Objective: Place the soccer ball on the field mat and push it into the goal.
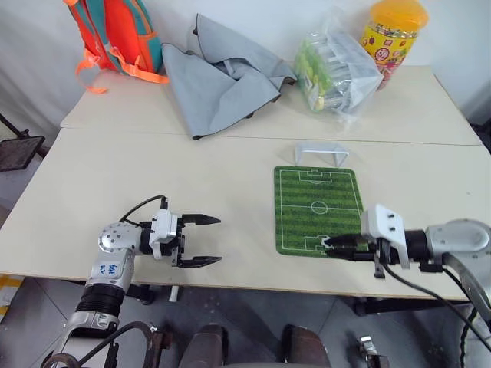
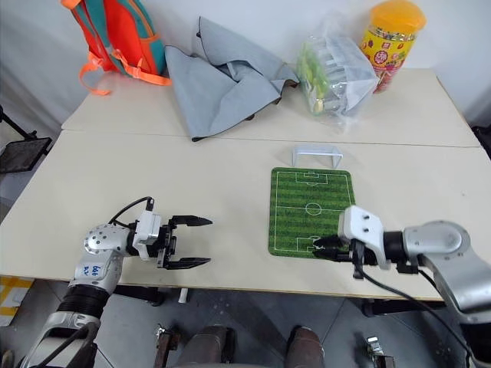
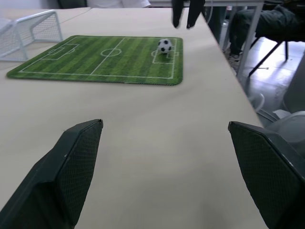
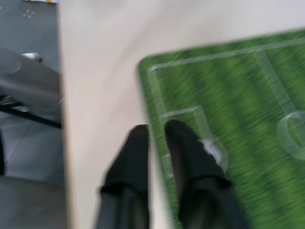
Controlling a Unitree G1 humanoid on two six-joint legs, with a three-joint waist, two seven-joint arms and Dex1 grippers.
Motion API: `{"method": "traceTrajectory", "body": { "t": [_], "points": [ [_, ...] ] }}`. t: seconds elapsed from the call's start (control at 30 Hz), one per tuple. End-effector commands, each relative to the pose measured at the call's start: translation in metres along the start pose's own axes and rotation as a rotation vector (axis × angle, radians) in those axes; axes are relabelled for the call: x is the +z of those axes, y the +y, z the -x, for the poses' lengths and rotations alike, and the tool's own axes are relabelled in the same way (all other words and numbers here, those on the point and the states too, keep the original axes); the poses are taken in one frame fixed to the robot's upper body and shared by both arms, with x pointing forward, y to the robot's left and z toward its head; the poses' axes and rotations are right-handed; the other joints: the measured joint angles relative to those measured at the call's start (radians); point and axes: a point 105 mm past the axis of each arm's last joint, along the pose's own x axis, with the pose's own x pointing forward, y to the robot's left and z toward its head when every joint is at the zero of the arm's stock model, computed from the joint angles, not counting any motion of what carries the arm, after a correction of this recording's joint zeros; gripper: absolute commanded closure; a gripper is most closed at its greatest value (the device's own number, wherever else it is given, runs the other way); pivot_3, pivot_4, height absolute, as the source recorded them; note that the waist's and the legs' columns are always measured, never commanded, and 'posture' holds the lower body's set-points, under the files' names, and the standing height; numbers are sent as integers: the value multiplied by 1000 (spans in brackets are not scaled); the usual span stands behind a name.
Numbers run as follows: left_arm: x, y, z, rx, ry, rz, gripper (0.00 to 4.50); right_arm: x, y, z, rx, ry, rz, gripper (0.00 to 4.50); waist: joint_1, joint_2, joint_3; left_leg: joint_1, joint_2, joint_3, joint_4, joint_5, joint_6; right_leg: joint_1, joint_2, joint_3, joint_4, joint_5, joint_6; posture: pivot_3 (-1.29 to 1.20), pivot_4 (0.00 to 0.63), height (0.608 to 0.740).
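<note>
Where lettering appears, on the yellow printed jar (image 1: 392, 37) at the tabletop's (image 1: 153, 184) far right corner, it cannot be read. Soccer ball (image 3: 165, 46): tiny, white with black patches, resting on the field mat (image 1: 316, 207) in its near penalty box. Mat: green striped turf, white pitch lines, toward the tabletop's near right edge. Goal (image 1: 321, 152): white frame at the mat's far end. Right hand (image 1: 331, 245): fingers nearly together beside the ball. Left hand (image 1: 205, 241): spread, empty.
</note>
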Motion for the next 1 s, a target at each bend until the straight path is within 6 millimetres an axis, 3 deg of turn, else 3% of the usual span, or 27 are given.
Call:
{"method": "traceTrajectory", "body": {
  "t": [0.03, 0.2, 0.5, 0.6, 0.67, 0.8, 1.0],
  "points": [
    [9, 2, 1, -5, -18, -51, 0, 9, 2, 3, -29, -39, 24, 4466, -3, 0, 0, 0, 0, 0, 0, 0, 0, 0, 0, 0, 0, 0, 0, 0, 150, 740],
    [10, 4, 2, -14, -13, -57, 0, -7, -2, -3, -45, -21, -6, 4466, 0, 0, 0, 1, 0, 0, 2, 0, 0, 1, 0, 0, 1, 0, 0, 0, 150, 740],
    [12, 1, 10, -19, 14, -51, 0, -16, -22, -22, -60, -33, -14, 4466, -4, 0, 0, 1, 1, 0, 2, 0, 0, 1, 0, 0, 1, 0, 0, 0, 150, 740],
    [14, 5, 12, -17, 22, -57, 0, -16, -52, -28, -146, -50, 6, 4466, -5, 0, 0, 1, 0, 0, 2, 0, 0, 1, 0, 0, 1, 0, 0, 0, 150, 740],
    [18, 12, 11, -8, 27, -73, 0, -6, -86, -17, -297, -82, 13, 4466, -8, 0, 1, 0, 0, 0, 3, 0, 0, 0, 0, 1, 1, 0, 0, 0, 150, 740],
    [21, 22, 12, 14, 33, -91, 0, 10, -117, 6, -474, -122, 65, 4466, -6, 0, 1, -1, 1, -1, 4, 0, 0, -1, 0, 0, 4, 0, 0, 0, 150, 740],
    [20, 33, 10, 49, 31, -100, 0, 46, -122, 34, -587, -253, 91, 4466, -6, 0, 1, -2, 0, 0, 1, 0, 0, -3, 0, 0, 3, 0, 0, 0, 150, 740]
  ]
}}
